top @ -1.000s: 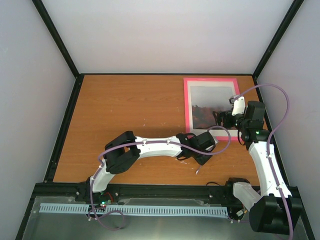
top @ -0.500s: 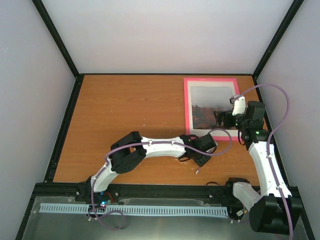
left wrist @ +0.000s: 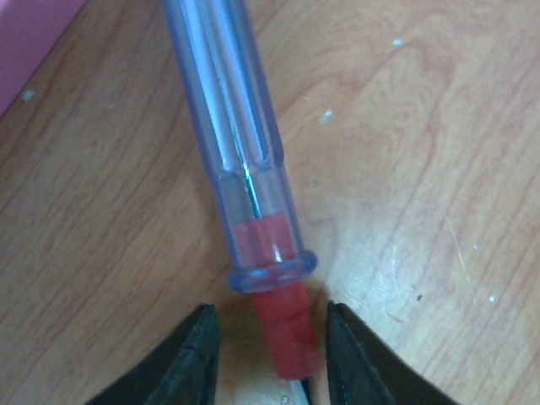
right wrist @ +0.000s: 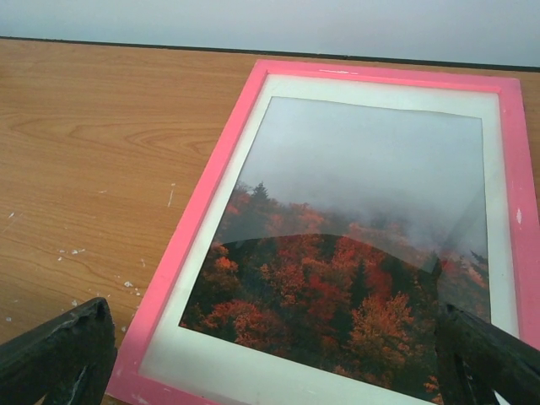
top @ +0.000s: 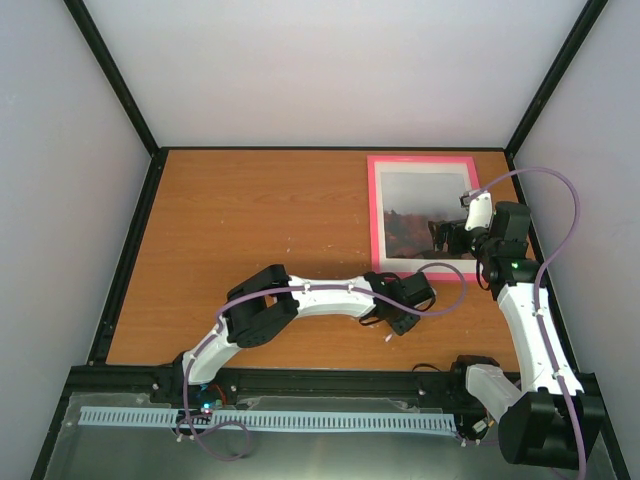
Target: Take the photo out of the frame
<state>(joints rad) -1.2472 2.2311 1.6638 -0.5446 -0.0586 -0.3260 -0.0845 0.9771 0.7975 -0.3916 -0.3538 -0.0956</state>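
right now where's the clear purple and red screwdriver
In the left wrist view the screwdriver lies on the wooden table beside the pink picture frame's corner, its red end between the left hand's fingers.

No text, label, brand, number or sign can be read in any view. The frame (right wrist: 384, 74), the photo (right wrist: 354, 253), the screwdriver (left wrist: 236, 143) and the desk (right wrist: 101, 152) show no legible lettering.

Pink frame (right wrist: 380, 72), grey-and-orange-red photo (right wrist: 354, 253), orange wood-grain table (right wrist: 101, 143).
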